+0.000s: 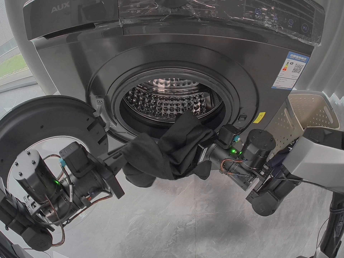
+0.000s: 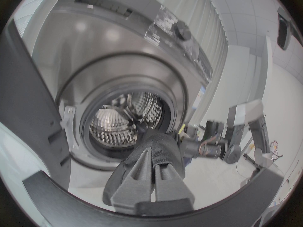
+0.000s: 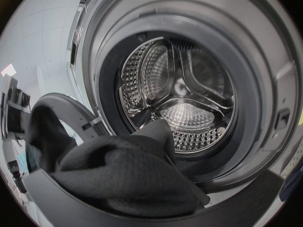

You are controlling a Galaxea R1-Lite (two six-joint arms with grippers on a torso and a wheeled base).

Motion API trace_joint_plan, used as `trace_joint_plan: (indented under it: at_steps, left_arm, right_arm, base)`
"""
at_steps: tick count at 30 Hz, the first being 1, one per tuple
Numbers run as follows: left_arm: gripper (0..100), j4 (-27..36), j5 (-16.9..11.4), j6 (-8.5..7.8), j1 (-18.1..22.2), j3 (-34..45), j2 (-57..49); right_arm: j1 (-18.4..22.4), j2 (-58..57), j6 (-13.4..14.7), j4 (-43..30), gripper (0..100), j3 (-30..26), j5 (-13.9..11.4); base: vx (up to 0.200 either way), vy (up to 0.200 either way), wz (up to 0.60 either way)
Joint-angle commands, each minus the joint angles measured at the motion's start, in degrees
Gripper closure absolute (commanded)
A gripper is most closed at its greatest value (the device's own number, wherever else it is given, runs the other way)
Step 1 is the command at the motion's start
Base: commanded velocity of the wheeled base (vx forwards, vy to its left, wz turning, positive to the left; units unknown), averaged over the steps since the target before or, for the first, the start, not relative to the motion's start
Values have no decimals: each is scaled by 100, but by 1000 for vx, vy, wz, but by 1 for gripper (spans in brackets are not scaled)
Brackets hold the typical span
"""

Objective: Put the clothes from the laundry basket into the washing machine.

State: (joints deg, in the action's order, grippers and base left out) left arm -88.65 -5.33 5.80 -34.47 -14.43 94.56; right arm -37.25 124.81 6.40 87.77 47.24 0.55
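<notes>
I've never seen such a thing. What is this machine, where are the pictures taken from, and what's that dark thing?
It is a robot with two arms. One picture looks down from its head; the other two come from wrist cameras. Before it stands a washing machine with its door swung open and the steel drum showing. The left tool is shut on a black garment, which hangs at the drum's mouth and drapes over the right tool. A laundry basket stands at the right.
</notes>
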Motion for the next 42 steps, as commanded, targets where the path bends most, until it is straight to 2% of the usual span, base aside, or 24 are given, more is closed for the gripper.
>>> trace_joint_plan:
  at_steps: [1,10,11,15,21,22,24,27,42]
  left_arm:
    - [100,-3,-12,17,11,494,572]
    - [100,-21,5,-18,20,512,1091]
    - [0,-12,5,-18,20,521,1091]
    - [0,-12,14,17,20,582,1108]
    - [0,-12,-74,-35,-33,1145,1249]
    - [0,-21,-188,-97,-33,1215,1328]
    - [0,-12,-241,-176,-15,1276,1363]
    - [0,-12,-249,-194,-33,1426,1372]
    - [0,-21,-249,-194,-86,1443,1442]
  right_arm:
    - [-54,-563,10,3,100,-197,-2]
    - [-265,-721,54,-6,100,-224,15]
    - [-265,-721,54,-6,100,-224,15]
    - [-265,-721,63,-23,100,-189,15]
    - [-265,-712,72,-32,100,-171,15]
    - [-256,-712,63,-50,100,-154,15]
    - [-265,-721,72,-50,100,-136,24]
    - [-265,-721,72,-58,100,-136,24]
    - [-221,-747,72,-111,100,22,121]
  base:
    - [0,0,0]
    - [0,0,0]
    - [0,0,0]
    - [0,0,0]
    - [0,0,0]
    - [0,0,0]
    - [0,0,0]
    - [0,0,0]
    - [0,0,0]
